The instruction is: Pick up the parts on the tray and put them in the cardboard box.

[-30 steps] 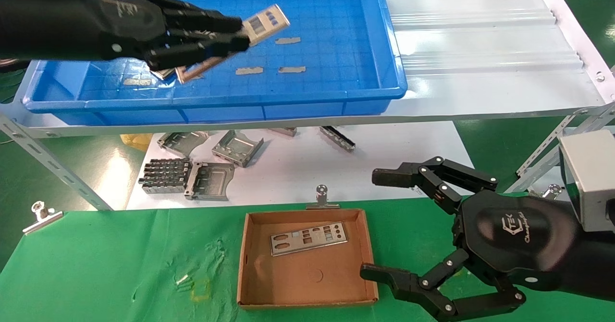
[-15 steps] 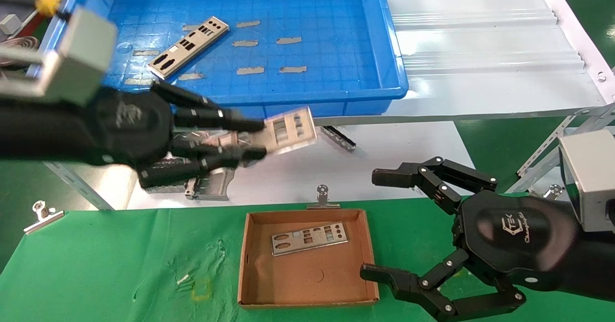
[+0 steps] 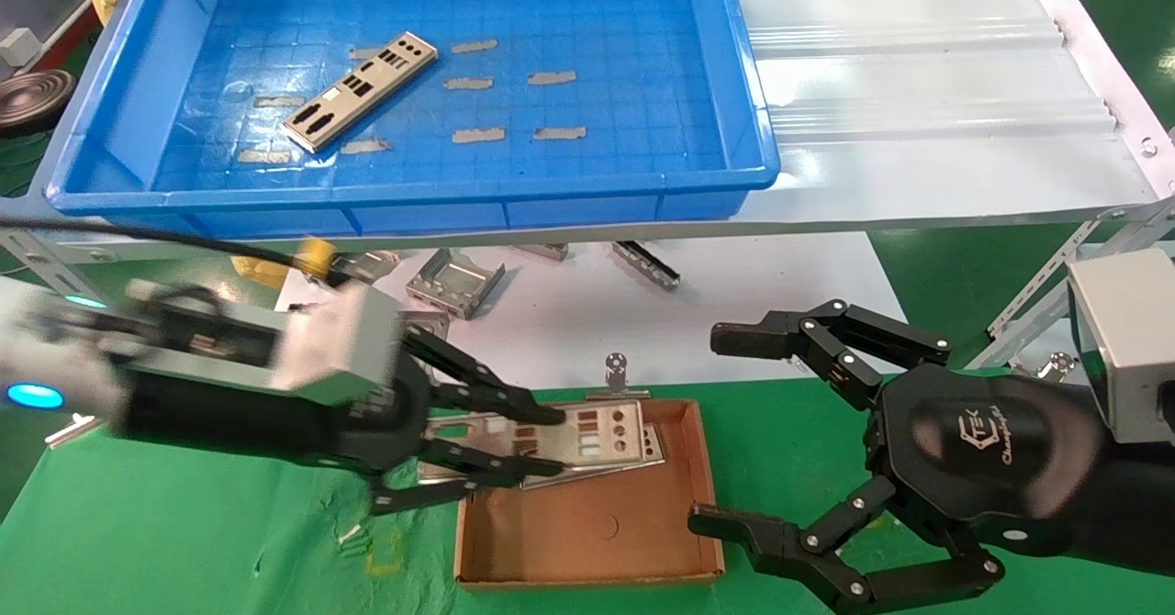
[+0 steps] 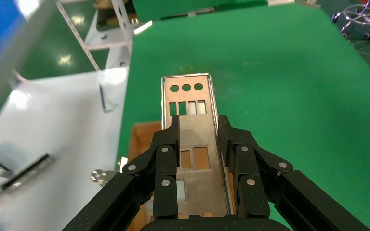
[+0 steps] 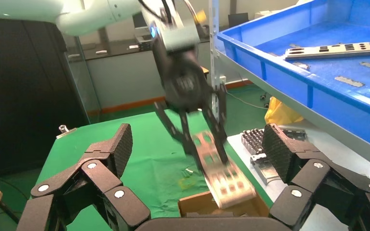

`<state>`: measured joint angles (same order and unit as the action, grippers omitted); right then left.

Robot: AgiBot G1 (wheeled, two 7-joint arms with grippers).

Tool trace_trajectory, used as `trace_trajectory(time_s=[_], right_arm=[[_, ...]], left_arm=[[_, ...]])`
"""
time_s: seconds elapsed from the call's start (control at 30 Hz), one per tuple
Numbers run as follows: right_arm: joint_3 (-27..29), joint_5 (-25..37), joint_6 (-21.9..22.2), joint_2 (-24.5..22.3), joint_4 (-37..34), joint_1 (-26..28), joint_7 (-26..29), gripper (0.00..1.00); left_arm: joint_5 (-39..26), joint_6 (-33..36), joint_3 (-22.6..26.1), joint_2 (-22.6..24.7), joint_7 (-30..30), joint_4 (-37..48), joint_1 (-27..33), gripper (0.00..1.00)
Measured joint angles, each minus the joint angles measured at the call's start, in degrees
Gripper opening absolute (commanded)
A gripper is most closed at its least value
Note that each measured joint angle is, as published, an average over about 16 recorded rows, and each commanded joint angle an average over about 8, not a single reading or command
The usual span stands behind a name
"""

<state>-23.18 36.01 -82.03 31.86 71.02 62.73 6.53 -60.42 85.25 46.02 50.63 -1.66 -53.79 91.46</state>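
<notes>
Left gripper (image 3: 542,441) grips a part (image 3: 597,436), hiding another beneath.

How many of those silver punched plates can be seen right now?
3: one in the blue tray; one held by the left pincer over the cardboard box; one in the box, mostly hidden beneath it.

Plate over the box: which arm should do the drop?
Left. The left gripper is shut on the plate, which hangs tilted over the cardboard box. The right gripper waits open beside the box, holding nothing.
</notes>
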Motion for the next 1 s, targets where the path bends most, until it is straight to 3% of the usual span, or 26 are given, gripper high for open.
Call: trace_trajectory(time_s=[0.37, 0.83, 0.9, 1.0], right_arm=[[0.0, 0.0, 0.0, 0.0, 0.0, 0.0, 0.0, 1.00], [0.0, 0.0, 0.0, 0.0, 0.0, 0.0, 0.0, 1.00], [0.0, 0.0, 0.0, 0.0, 0.0, 0.0, 0.0, 1.00], [0.0, 0.0, 0.0, 0.0, 0.0, 0.0, 0.0, 1.00]], left_arm=[[-7.6, -8.4, 4.0, 8.4, 9.1, 6.0, -5.8, 0.00], [-12.6, -15.2, 5.5, 15.0, 18.0, 14.8, -7.0, 0.00], [-12.8, -15.7, 5.6, 15.8, 18.6, 16.3, -6.9, 0.12], [-13.0, -16.1, 5.6, 17.0, 19.4, 18.5, -6.7, 0.50]])
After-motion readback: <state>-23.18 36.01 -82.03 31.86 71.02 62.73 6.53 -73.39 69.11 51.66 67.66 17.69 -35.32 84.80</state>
